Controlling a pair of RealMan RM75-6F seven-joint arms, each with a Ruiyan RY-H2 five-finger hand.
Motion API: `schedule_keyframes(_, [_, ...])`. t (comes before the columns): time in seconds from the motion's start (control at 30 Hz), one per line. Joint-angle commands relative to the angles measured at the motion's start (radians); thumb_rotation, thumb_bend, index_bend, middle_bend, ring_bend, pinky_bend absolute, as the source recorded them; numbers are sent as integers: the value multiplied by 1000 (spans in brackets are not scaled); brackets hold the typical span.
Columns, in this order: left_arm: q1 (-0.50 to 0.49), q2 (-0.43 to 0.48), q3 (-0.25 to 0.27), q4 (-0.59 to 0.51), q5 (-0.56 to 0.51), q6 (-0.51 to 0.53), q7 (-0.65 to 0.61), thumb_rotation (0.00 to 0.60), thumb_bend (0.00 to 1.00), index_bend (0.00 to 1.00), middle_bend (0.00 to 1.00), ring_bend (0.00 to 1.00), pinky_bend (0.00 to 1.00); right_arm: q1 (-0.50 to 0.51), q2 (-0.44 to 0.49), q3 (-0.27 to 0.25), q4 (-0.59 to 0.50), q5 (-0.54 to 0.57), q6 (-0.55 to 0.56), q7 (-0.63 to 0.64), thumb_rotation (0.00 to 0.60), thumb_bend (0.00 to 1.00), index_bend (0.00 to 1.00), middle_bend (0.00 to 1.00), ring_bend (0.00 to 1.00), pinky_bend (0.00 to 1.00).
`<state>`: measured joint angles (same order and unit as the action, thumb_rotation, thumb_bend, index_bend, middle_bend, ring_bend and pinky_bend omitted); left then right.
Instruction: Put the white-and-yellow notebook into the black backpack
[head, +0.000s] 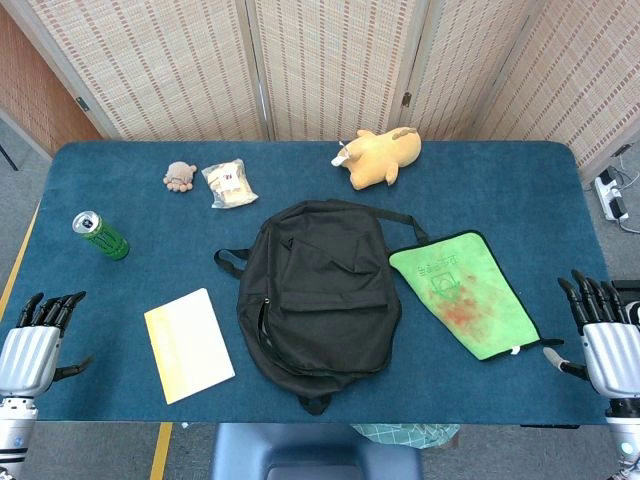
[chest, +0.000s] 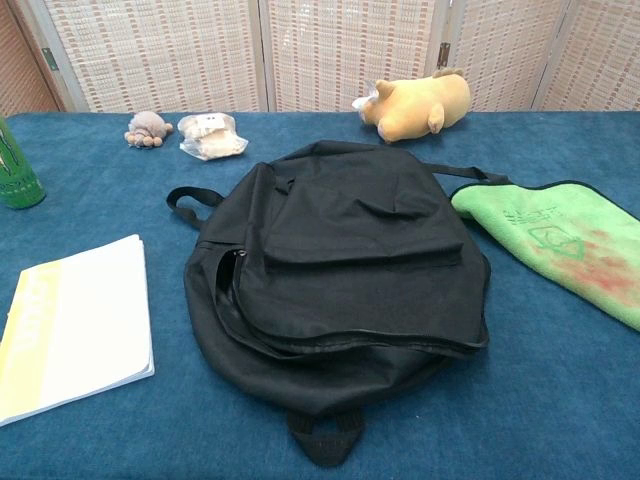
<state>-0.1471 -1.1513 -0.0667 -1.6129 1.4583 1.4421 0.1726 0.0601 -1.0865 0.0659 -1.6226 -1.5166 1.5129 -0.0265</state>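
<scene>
The white-and-yellow notebook (head: 188, 344) (chest: 72, 326) lies flat on the blue table, left of the black backpack (head: 317, 294) (chest: 337, 278). The backpack lies flat in the middle with its zipper partly open along its left side. My left hand (head: 35, 342) hovers at the table's front left corner, fingers apart and empty, well left of the notebook. At the front right edge my right hand (head: 600, 338) is likewise empty with fingers spread, right of the green cloth. Neither hand shows in the chest view.
A green cloth (head: 464, 291) (chest: 556, 238) with red stains lies right of the backpack. At the back sit a yellow plush pig (head: 377, 155) (chest: 418, 103), a plastic packet (head: 229, 183) (chest: 212, 136) and a small tan toy (head: 180, 175) (chest: 148, 128). A green can (head: 100, 235) (chest: 17, 172) stands far left.
</scene>
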Motion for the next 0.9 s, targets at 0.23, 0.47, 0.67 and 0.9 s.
schedule_keyframes(0.23, [9,-36,10,68,43,38,-45,600,75,178,233,208,136,-3,5,1,-4,-8,11,4,600,0,0,32,3,0])
schedule_keyframes(0.47, [-27,-49,46,141,116,-13,-143,600,272,172,232,210,137,-10,23,8,-12,-13,31,20,600,0,0,32,3,0])
schedule_keyframes(0.67, [-69,-117,67,266,171,-49,-212,600,320,159,232,210,137,-14,37,7,-22,-23,41,31,600,0,0,31,3,0])
schedule_keyframes(0.9, [-91,-180,90,364,184,-86,-264,600,320,151,233,211,137,-23,42,1,-32,-32,52,39,600,0,0,32,3,0])
